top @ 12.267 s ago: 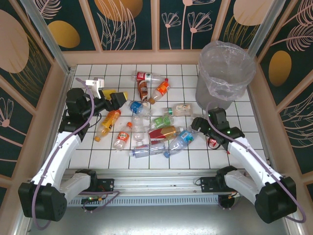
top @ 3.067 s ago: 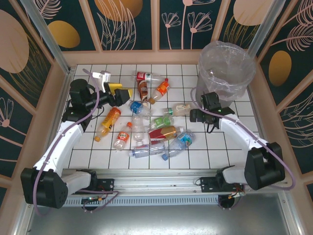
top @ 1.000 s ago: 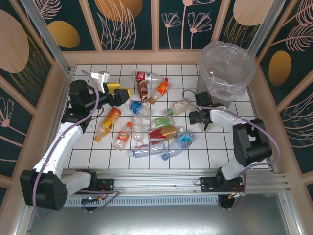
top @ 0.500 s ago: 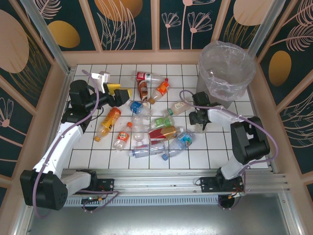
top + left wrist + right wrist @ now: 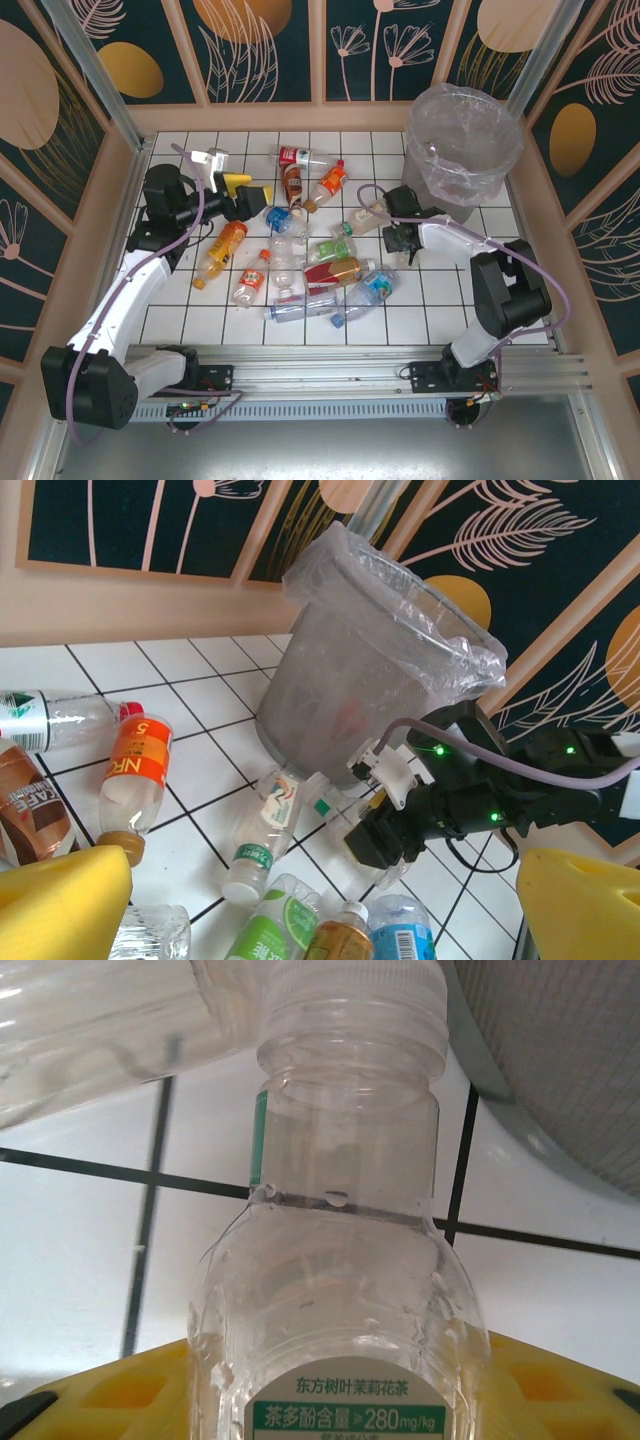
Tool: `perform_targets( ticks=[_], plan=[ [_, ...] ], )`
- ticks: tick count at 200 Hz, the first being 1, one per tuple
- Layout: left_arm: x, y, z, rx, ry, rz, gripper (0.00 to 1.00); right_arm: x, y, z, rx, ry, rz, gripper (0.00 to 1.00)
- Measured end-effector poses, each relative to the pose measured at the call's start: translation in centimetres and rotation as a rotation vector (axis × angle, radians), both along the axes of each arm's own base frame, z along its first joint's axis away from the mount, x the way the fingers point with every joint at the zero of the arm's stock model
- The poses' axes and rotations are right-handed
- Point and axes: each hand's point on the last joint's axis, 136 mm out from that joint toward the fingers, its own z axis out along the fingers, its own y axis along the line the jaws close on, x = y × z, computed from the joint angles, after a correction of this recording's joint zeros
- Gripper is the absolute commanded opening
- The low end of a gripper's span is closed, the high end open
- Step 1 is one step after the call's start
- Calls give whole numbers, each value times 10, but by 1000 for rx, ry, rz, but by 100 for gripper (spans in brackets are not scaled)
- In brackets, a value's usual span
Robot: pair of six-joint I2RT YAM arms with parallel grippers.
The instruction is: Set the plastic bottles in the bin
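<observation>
Tiles (image 5: 450, 305) along the near rail (image 5: 330, 385) lie bare in front of both my bases, with the widest free strip at the right front. Wooden curbs (image 5: 270, 118) close the table on the left, right and far sides.

Next out, the plastic bottles (image 5: 320, 270) lie in a pile across the centre, at all angles. My left gripper (image 5: 247, 187) hovers at the pile's far left edge, jaws fully spread, nothing between them.

My right gripper (image 5: 396, 244) sits at the pile's right edge, just short of the bin (image 5: 430, 188). Its yellow pads (image 5: 90, 1400) lie against both sides of a clear bottle with a green label (image 5: 345, 1290); I read this as a grip on that bottle.

Change from one second ago: my right gripper has shifted slightly left toward the pile and its jaws have drawn in. My left arm is unchanged. Twelve seconds ago my right arm was folded back, gripper over the middle right tiles.

Orientation: the gripped bottle's long axis runs straight out from my right wrist, pale cap (image 5: 350, 990) leading. The cap sits just beside a second clear bottle (image 5: 100, 1030) and near the foot of the bin.

Beyond, the bin stands upright at the far right, its clear liner (image 5: 400, 610) folded over the rim. An orange-labelled bottle (image 5: 333, 178) and a red-labelled bottle (image 5: 298, 155) lie nearest the far curb.
</observation>
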Motion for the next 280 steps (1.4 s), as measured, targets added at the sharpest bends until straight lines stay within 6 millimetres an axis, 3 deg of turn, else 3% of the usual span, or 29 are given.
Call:
perform_targets(
  ticks=[93,167,212,240,280],
  plan=[
    [-12,-7,2,-23,-15,-65,99,41,82,143,40,-342,191,53],
    [-16,-9,6,-34,-36,-84,99,59,96,252,154,-601,203,52],
    [-16,-9,7,-35,-41,-84,99,70,75,301,190,-726,152,53],
    [-17,-8,8,-37,-41,-83,99,82,40,326,189,-788,70,53],
    [-17,-8,9,-38,-45,-83,98,94,-15,342,177,-829,-41,53]
  ],
)
